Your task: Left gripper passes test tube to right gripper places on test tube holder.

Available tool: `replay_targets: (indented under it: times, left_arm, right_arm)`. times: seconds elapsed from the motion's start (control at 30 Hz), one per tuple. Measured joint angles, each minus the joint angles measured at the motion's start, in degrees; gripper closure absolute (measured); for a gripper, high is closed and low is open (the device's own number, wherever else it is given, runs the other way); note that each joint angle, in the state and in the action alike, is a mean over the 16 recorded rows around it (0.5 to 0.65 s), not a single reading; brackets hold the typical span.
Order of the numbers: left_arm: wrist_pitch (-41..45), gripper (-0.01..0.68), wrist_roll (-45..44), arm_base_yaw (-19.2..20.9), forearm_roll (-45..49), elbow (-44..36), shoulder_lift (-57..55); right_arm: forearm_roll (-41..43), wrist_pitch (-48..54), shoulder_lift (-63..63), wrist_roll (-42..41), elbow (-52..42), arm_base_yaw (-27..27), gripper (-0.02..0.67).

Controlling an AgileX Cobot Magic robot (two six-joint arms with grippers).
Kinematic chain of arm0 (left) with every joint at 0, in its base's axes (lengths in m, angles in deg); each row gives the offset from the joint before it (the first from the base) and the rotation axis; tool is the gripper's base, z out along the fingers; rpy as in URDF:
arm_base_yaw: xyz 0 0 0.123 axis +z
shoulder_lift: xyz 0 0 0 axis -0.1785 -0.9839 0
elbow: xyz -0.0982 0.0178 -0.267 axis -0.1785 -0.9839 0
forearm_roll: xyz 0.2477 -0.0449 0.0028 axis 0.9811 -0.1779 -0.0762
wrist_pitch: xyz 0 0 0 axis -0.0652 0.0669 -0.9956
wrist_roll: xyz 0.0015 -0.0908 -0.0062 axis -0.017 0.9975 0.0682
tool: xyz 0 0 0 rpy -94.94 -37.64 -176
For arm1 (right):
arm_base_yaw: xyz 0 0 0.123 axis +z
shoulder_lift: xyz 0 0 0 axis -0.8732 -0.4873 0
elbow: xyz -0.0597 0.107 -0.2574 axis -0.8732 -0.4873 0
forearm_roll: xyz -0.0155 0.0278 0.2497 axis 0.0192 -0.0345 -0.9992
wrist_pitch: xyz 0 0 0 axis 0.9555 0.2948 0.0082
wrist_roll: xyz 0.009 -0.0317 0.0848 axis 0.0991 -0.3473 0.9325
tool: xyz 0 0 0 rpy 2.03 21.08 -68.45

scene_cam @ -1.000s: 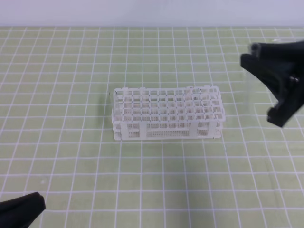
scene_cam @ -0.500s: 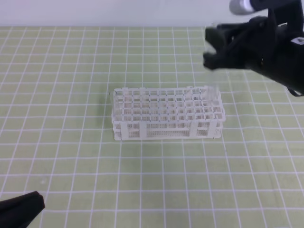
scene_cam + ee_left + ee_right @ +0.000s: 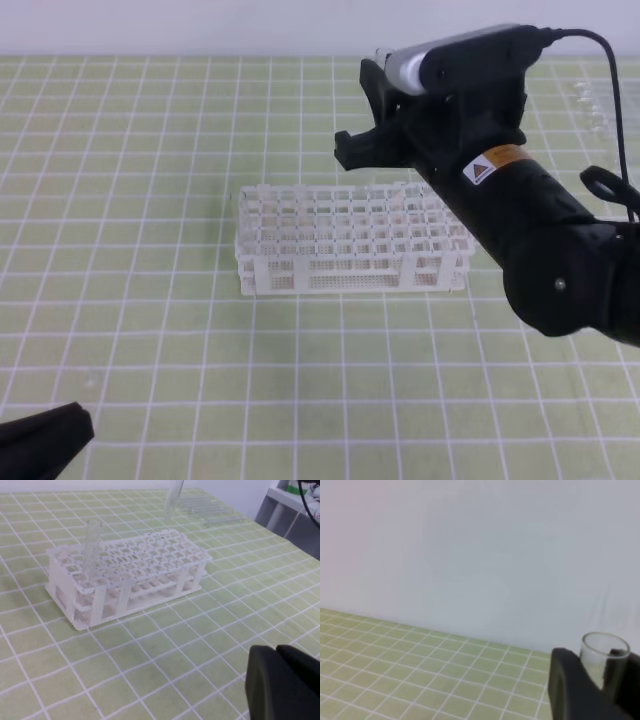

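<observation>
R gripper (image 3: 600, 690) clamped on test tube (image 3: 604, 662), above test tube holder (image 3: 350, 240), L gripper (image 3: 285, 685) closed, empty

I'm seeing a white test tube holder (image 3: 352, 240) sitting on a green mat (image 3: 150, 330) gridded in white. I'm also looking at a black right gripper (image 3: 375, 125) wearing a yellow-orange label (image 3: 492, 163).

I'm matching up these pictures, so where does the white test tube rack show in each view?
Exterior high: rack at centre.
Left wrist: rack left of centre, upper half.
Right wrist: not in it.
Shared landmark: the green gridded mat.
</observation>
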Motion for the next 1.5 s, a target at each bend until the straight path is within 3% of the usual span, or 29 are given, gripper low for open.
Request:
replay_targets:
  times: [0.37, 0.6, 1.5]
  left_arm:
    - [0.00, 0.675, -0.11, 0.01, 0.10, -0.02, -0.08]
    - [1.88, 0.675, -0.17, 0.00, 0.06, -0.03, 0.04]
    - [4.64, 0.675, -0.14, 0.02, 0.36, -0.11, -0.26]
  right_arm:
    - [13.74, -4.50, -6.85, 11.63, 0.52, 1.88, 0.545]
    - [21.23, -8.47, -10.59, 13.54, 0.69, 3.55, 0.545]
    - [25.14, -14.22, -17.87, 13.59, 2.53, 5.31, 0.545]
